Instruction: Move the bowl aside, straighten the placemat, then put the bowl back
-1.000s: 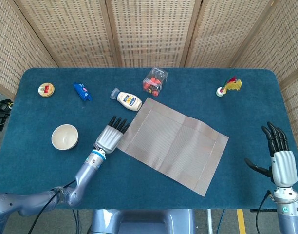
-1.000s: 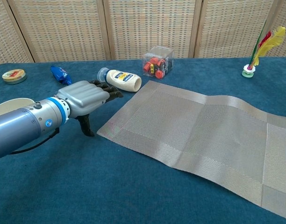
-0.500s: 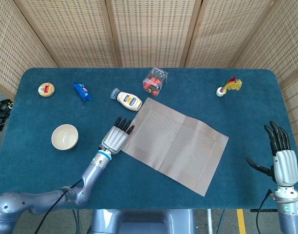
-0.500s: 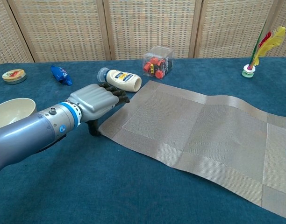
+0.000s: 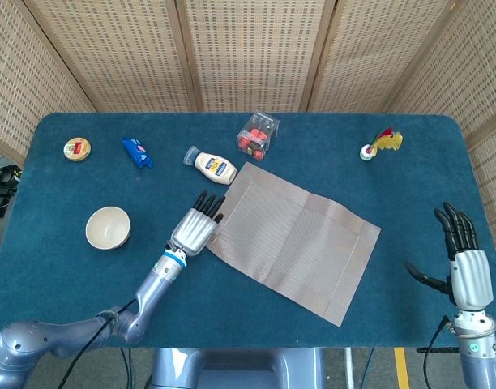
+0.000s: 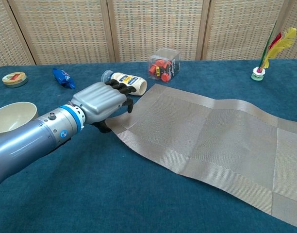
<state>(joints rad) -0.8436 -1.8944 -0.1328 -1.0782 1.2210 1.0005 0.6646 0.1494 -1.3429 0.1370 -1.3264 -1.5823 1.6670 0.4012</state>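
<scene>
The cream bowl (image 5: 108,227) (image 6: 12,118) stands empty on the blue cloth, left of the mat. The grey woven placemat (image 5: 292,239) (image 6: 202,136) lies skewed, its left corner toward the bowl. My left hand (image 5: 198,227) (image 6: 102,104) is at that corner and pinches it, fingers curled over the mat's edge and thumb beneath, with the corner raised off the cloth. My right hand (image 5: 460,259) hovers at the front right of the table, fingers spread and holding nothing, well clear of the mat; the chest view does not show it.
A mayonnaise bottle (image 5: 214,167) (image 6: 129,82) lies just behind my left hand. A clear box of red pieces (image 5: 258,134) (image 6: 164,64), a blue packet (image 5: 137,152) (image 6: 63,77), a round tin (image 5: 77,149) (image 6: 14,78) and a feathered shuttlecock (image 5: 380,144) (image 6: 272,46) line the back.
My left hand has moved right onto the mat's left corner and closed on it, lifting the corner and nudging it right. The bowl has not moved; my right hand has barely shifted.
</scene>
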